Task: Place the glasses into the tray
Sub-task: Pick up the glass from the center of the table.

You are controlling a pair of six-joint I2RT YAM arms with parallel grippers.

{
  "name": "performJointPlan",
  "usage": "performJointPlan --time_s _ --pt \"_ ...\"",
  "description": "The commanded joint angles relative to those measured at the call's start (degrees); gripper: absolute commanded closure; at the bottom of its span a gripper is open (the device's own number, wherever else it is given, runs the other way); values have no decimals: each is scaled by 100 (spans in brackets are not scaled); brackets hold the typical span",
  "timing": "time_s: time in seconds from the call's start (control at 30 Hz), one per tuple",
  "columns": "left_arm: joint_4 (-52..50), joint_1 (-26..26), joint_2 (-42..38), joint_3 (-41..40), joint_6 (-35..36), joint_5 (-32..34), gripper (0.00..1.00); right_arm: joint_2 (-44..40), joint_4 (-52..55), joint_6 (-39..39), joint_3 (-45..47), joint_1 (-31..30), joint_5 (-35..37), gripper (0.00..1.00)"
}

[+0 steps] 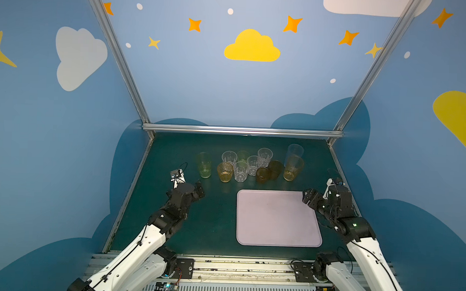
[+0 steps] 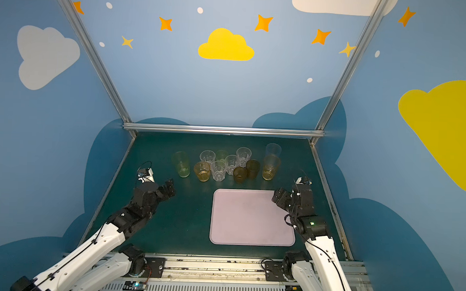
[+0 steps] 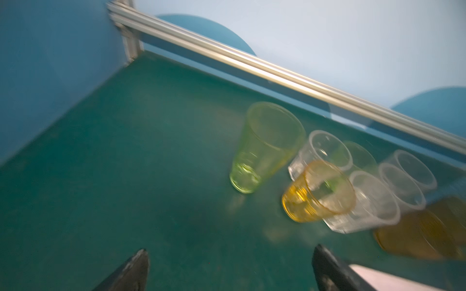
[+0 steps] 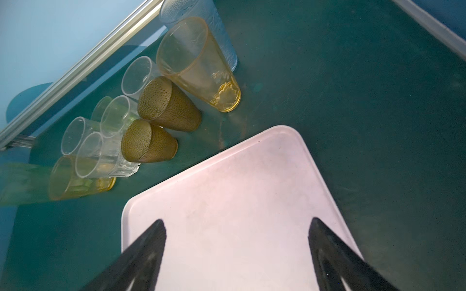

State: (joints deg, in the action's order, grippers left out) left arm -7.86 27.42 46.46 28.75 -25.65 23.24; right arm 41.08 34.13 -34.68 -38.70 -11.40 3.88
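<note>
The glasses stand upright in a cluster at the back of the green table: a tall green one (image 1: 204,165) (image 3: 264,146), a short amber one (image 1: 225,172), several clear ones (image 1: 241,171), two brown ones (image 1: 263,175) (image 4: 169,105), a tall amber one (image 1: 293,168) (image 4: 199,63) and a pale blue one (image 1: 295,152). The lilac tray (image 1: 277,218) (image 2: 250,218) lies in front of them with nothing on it. My left gripper (image 1: 199,187) (image 3: 230,250) hovers open, left of the tray and short of the green glass. My right gripper (image 1: 307,198) (image 4: 237,221) is open over the tray's far right corner.
An aluminium rail (image 1: 243,130) runs along the table's back edge just behind the glasses. Blue walls close in on both sides. The arms' mounting rail (image 1: 235,269) runs along the front edge.
</note>
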Motion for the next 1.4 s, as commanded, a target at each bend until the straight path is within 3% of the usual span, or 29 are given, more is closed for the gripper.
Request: performJointPlan --time_s 0.0,0.23,0.53,0.77,0.93,1.37 --pt "398 163 257 -66 -37 -511 0 217 243 -145 -136 -46 -415 11" --pt "513 588 713 68 83 -280 0 626 133 -276 -380 -288 -668 12" --pt "1023 597 362 -378 208 -82 0 1105 -696 -760 -584 -1125 -685 13" --pt "1245 592 3 -649 255 -36 0 2107 -1300 -900 -1097 -1567 -779 14" --pt "1438 593 11 -756 140 -97 0 2806 -1907 -1212 -1298 -1751 -723 19" --pt "1480 576 48 -827 174 -90 0 4110 -2022 -1419 -2036 -1945 -310 39"
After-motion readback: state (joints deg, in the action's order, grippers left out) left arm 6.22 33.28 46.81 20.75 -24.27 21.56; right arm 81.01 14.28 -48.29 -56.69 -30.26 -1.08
